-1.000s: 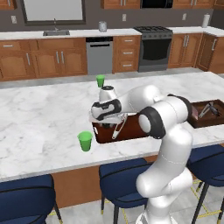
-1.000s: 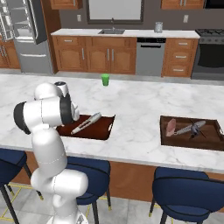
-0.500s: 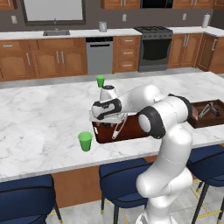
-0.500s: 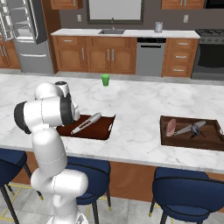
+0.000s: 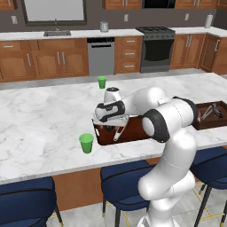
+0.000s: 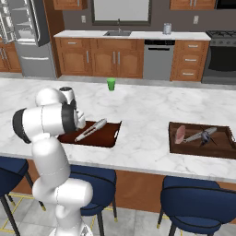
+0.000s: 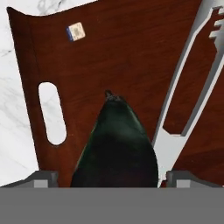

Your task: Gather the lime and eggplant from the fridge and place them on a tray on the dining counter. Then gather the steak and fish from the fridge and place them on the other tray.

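Under my hand camera the eggplant (image 7: 116,144) lies between spread fingertips (image 7: 41,179) — base views hide it — on the tray (image 7: 131,57)

A: What colour is the tray (image 7: 109,57) under the hand?
B: Dark red-brown, wood-grained, with a small white and blue sticker (image 7: 76,31) near one corner. The eggplant (image 7: 116,146) on it is almost black, with a dark green sheen.
A: And the tongs (image 7: 186,105) beside it?
B: Flat light grey.
A: The dining counter (image 5: 40,119)?
B: White marble with thin grey veins, wooden sides, dark blue stools (image 6: 203,203) along its near edge.
A: Anything bright?
B: Two bright green cups (image 5: 86,143), one by the near edge, one toward the far edge. The other tray (image 6: 203,140) is a duller, greyer dark brown, carrying a pinkish steak (image 6: 180,134) and a grey fish (image 6: 203,135).
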